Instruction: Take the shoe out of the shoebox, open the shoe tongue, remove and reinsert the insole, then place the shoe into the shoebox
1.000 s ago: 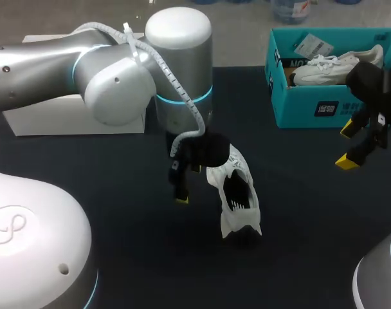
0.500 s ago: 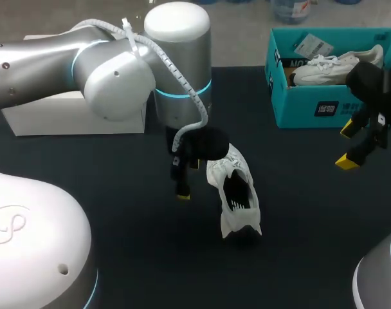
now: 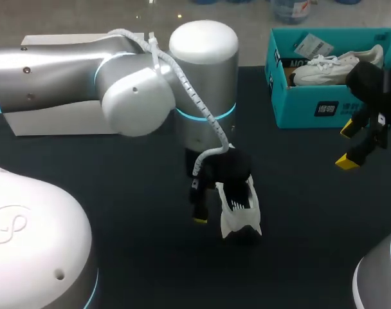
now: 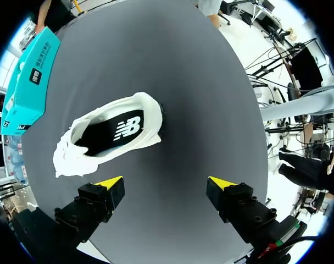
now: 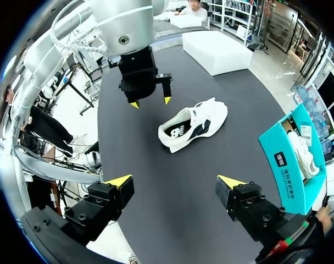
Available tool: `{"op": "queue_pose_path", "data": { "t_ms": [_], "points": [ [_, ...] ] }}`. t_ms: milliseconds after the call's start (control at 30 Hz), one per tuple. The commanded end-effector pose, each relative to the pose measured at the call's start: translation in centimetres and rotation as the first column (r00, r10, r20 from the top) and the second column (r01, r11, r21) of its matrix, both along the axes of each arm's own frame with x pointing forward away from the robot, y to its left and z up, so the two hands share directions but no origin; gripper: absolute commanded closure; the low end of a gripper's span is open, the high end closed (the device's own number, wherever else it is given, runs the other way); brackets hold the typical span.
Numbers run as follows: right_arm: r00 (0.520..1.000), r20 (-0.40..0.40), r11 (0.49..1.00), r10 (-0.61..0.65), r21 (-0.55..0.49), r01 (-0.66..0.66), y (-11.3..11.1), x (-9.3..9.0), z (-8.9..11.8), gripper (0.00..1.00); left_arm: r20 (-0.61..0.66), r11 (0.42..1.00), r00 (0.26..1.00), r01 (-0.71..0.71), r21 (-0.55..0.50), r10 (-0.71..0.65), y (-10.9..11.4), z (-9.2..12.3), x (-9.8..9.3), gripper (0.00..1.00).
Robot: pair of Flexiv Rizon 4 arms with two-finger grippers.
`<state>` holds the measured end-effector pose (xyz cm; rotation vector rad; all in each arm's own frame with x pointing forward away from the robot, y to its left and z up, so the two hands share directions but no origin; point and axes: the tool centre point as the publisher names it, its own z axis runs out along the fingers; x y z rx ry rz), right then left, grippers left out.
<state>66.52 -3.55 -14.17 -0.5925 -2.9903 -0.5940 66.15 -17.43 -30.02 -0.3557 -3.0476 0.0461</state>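
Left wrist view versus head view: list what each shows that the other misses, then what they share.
Only the left wrist view: the shoe whole, heel to toe, and both fingers of the left gripper, apart over bare table. Only the head view: a second shoe inside the shoebox, the right gripper, a white box, and the left arm covering part of the first shoe. Both: the white shoe on the dark table, and the teal shoebox.

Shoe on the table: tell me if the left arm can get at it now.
Probably yes. The left gripper hangs open right beside the shoe, nothing lies between them, and the right gripper is well clear.
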Motion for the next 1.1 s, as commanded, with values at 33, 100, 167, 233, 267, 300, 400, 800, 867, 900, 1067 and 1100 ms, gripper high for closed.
{"op": "queue_pose_path", "data": {
  "t_ms": [33, 100, 167, 233, 267, 300, 400, 800, 867, 900, 1067, 1100],
  "points": [
    [1.0, -0.003, 1.0, 0.001, -0.002, -0.001, 0.1, 0.2, -0.1, 0.0, -0.007, 1.0, 1.0, -0.01, 0.019, 0.01, -1.9, -0.3, -0.4, 0.0],
    [1.0, -0.003, 1.0, 0.001, -0.002, -0.001, 0.1, 0.2, -0.1, 0.0, -0.005, 1.0, 1.0, -0.028, 0.009, 0.028, -2.4, -0.3, -0.8, 0.0],
    [1.0, -0.003, 1.0, 0.001, -0.002, -0.001, 0.1, 0.2, -0.1, 0.0, 0.01, 0.999, 0.999, -0.049, -0.013, 0.049, -3.0, -0.5, -1.1, 0.0],
    [1.0, -0.003, 1.0, 0.001, -0.002, -0.001, 0.1, 0.2, -0.1, 0.0, 0.001, 0.998, 0.998, -0.062, -0.01, 0.062, -4.1, -1.0, -1.3, 0.0],
    [1.0, -0.003, 1.0, 0.001, -0.002, -0.001, 0.1, 0.2, -0.1, 0.0, 0.001, 0.998, 0.998, -0.062, -0.011, 0.062, -4.4, -1.2, -1.4, 0.0],
    [1.0, -0.003, 1.0, 0.001, -0.002, -0.001, 0.1, 0.2, -0.1, 0.0, -0.012, 0.998, 0.998, -0.056, -0.009, 0.056, -4.8, -1.5, -1.5, 0.0],
    [1.0, -0.003, 1.0, 0.001, -0.002, -0.001, 0.1, 0.2, -0.1, 0.0, -0.003, 0.997, 0.997, -0.08, -0.008, 0.08, -5.9, -2.4, -1.8, 0.0],
    [1.0, -0.003, 1.0, 0.001, -0.002, -0.001, 0.1, 0.2, -0.1, 0.0, -0.013, 0.989, 0.989, -0.147, 0.021, 0.148, -7.7, -5.2, -1.5, 0.0],
    [1.0, -0.003, 1.0, 0.001, -0.002, -0.001, 0.1, 0.2, -0.1, 0.0, -0.008, 0.988, 0.988, -0.153, 0.023, 0.153, -7.9, -5.4, -1.6, 0.0],
    [1.0, -0.003, 1.0, 0.001, -0.002, -0.001, 0.1, 0.2, -0.1, 0.0, -0.005, 0.988, 0.989, -0.151, 0.025, 0.151, -8.1, -5.5, -1.6, 0.0],
    [1.0, -0.003, 1.0, 0.001, -0.002, -0.001, 0.1, 0.2, -0.1, 0.0, 0.004, 0.988, 0.988, -0.155, 0.025, 0.155, -8.6, -5.9, -1.3, 0.0],
    [1.0, -0.003, 1.0, 0.001, -0.002, -0.001, 0.1, 0.2, -0.1, 0.0, 0.007, 0.987, 0.988, -0.157, 0.027, 0.156, -8.7, -6.0, -1.3, 0.0]
  ]
}}
